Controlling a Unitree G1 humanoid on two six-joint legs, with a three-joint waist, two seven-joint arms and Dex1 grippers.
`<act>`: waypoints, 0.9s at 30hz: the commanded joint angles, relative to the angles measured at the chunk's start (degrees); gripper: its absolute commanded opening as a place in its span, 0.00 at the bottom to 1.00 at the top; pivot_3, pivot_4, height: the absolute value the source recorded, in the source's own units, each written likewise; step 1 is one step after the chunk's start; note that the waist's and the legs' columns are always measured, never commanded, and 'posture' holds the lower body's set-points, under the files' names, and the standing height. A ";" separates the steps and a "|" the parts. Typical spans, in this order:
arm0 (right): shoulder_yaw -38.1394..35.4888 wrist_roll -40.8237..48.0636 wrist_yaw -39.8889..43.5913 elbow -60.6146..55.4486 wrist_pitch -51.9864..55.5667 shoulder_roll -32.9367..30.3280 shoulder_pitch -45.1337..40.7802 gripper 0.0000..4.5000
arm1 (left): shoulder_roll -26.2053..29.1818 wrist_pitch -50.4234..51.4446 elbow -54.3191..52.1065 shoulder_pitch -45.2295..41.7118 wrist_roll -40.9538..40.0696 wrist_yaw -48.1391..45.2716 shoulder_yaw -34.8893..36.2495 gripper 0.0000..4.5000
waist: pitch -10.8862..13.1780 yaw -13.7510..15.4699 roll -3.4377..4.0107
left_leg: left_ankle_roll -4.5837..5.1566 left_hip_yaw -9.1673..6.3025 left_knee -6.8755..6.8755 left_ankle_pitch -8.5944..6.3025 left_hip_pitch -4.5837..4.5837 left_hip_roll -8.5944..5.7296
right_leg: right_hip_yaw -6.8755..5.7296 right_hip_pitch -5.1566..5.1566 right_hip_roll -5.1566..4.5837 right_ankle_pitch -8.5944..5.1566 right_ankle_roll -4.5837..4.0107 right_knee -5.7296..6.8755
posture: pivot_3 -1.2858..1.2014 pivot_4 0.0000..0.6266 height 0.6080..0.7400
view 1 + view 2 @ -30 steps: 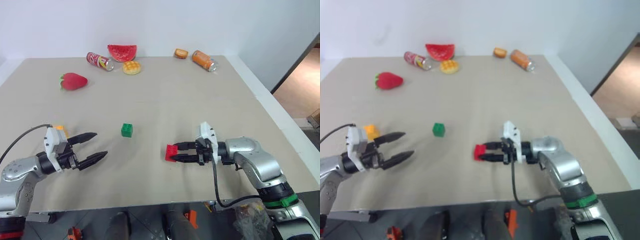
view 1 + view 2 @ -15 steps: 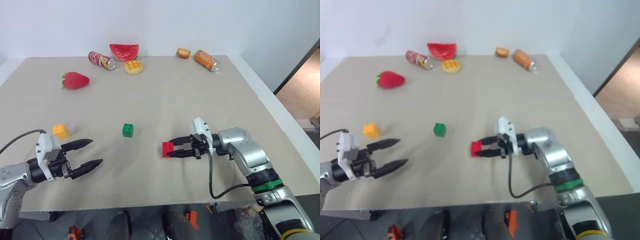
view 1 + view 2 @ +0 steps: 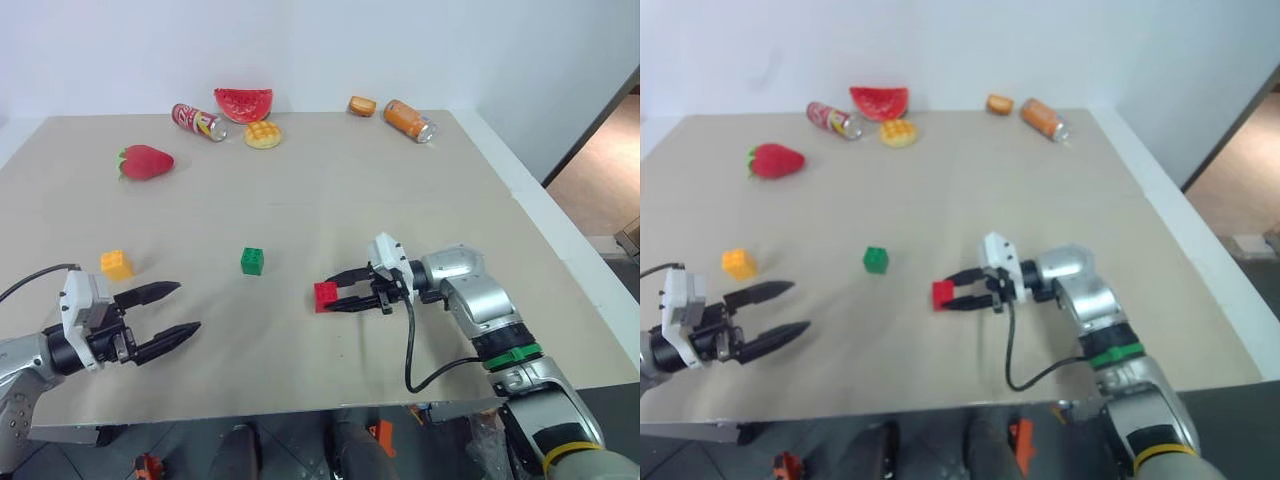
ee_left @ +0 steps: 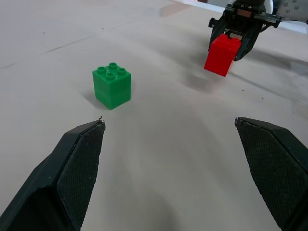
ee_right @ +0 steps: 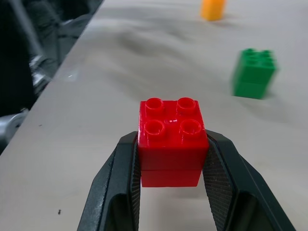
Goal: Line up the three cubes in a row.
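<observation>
Red cube point(image 3: 325, 296), studs up, pinched between closed fingers of right gripper point(image 3: 342, 297), just above table point(image 3: 400, 190), right of green cube point(image 3: 253, 261). Green cube upright mid-table; orange-yellow cube point(image 3: 116, 264) well to its left, near left gripper point(image 3: 168, 312), jaws spread wide, empty. Far edge: strawberry point(image 3: 146, 161), two cans lying on their sides point(image 3: 198, 121) point(image 3: 409, 120).

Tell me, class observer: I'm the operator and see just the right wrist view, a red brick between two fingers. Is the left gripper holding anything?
Observer: No. The left gripper is open, nothing between its fingers.
Operator: Which brick lies nearest it?
Observer: The orange brick, on the table just beyond it.
Operator: Is my red brick touching the table?
Observer: The left wrist view shows the red brick lifted, its shadow beneath, in the right gripper.
</observation>
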 commanded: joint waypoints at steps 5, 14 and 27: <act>-0.54 -1.40 2.47 4.73 -4.55 0.36 -1.90 0.27 | 0.91 1.29 -5.00 3.37 -2.03 1.62 4.89 1.00 | 0.00 0.04 0.00 | 0.00 0.01 0.02 0.00 0.00 0.00 | 0.00 0.01 -0.02 0.00 -0.01 0.00 | 0.52 0.24 1.00; -0.95 -3.33 1.09 8.84 -6.81 1.51 -3.05 0.27 | 0.92 2.02 -5.24 2.87 -2.29 3.19 4.72 1.00 | 0.00 0.03 0.00 | 0.00 0.01 0.02 0.00 0.04 0.04 | 0.00 0.01 0.04 0.03 -0.05 0.01 | 0.52 0.24 1.00; -1.14 -4.38 0.56 9.91 -8.04 1.11 -2.71 0.27 | 0.54 1.88 -4.43 2.46 -1.70 3.51 3.61 1.00 | 0.00 0.03 0.00 | 0.00 0.01 0.03 0.00 0.04 0.04 | 0.00 0.02 0.04 0.04 -0.06 0.01 | 0.52 0.24 1.00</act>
